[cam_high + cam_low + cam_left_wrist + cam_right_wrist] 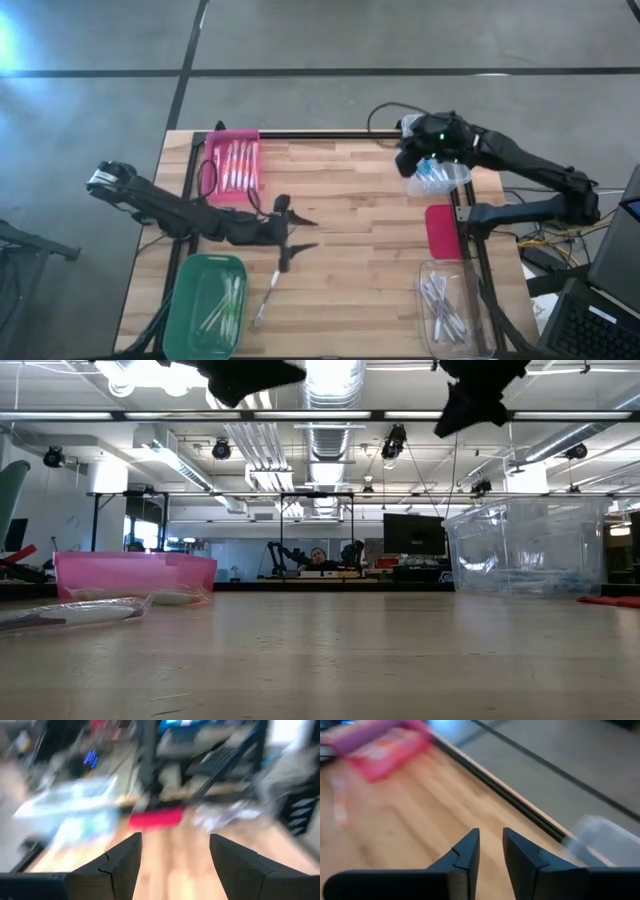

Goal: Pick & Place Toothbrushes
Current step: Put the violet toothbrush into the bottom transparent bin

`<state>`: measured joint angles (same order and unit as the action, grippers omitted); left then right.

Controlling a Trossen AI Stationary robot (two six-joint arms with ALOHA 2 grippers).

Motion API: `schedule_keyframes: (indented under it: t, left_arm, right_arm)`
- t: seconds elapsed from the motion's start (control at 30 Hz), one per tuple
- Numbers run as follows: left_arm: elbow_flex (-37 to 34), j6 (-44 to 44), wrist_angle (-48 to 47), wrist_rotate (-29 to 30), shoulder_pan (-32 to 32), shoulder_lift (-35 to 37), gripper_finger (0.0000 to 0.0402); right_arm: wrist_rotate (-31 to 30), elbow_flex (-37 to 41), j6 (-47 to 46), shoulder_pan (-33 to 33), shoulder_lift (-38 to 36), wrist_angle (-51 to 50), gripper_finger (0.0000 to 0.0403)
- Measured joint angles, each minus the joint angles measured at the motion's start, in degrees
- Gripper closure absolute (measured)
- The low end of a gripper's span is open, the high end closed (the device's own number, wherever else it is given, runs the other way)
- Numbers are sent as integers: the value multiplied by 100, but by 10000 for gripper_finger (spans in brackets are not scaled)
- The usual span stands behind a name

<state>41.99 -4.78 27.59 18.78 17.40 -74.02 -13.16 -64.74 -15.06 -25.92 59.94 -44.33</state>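
Observation:
One toothbrush (267, 298) lies flat on the wood between the green bin (207, 305) and the table's middle; the low view shows it as a pale wrapped stick (70, 613). Several more lie in the pink bin (235, 165), the green bin and two clear bins (440, 178) (450, 308). My left gripper (308, 234) hovers open above the table's middle, just beyond the loose toothbrush, with nothing between its fingers (175, 855). My right gripper (412, 152) hangs high over the far right clear bin. Its fingers stand a narrow gap apart and hold nothing (490, 840).
A red lid (441, 230) lies flat at the right edge between the two clear bins. A black frame rail (330, 136) runs along the table's far edge. Bare wood spreads across the table's middle.

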Motion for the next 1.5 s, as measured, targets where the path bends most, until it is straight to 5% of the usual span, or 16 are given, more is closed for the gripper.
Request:
schedule_keyframes:
  t: [0.17,0.47,0.77,1.1,1.5]
  left_arm:
    - [1079,1225,-2826,919,11,-55,164]
    - [2298,3093,-6051,785,511,-423,164]
    - [2943,5393,-7214,710,1340,-1314,164]
    - [3717,7608,-8552,-78,1539,-2457,164]
    - [3747,8211,-8792,-813,1215,-3119,190]
  right_arm:
    - [-25,107,142,1038,101,812,344]
    - [-169,307,344,1979,595,1173,370]
    - [-228,318,476,2068,870,1105,367]
    - [-230,318,480,2068,826,1109,338]
    - [-234,327,604,2066,820,1114,307]
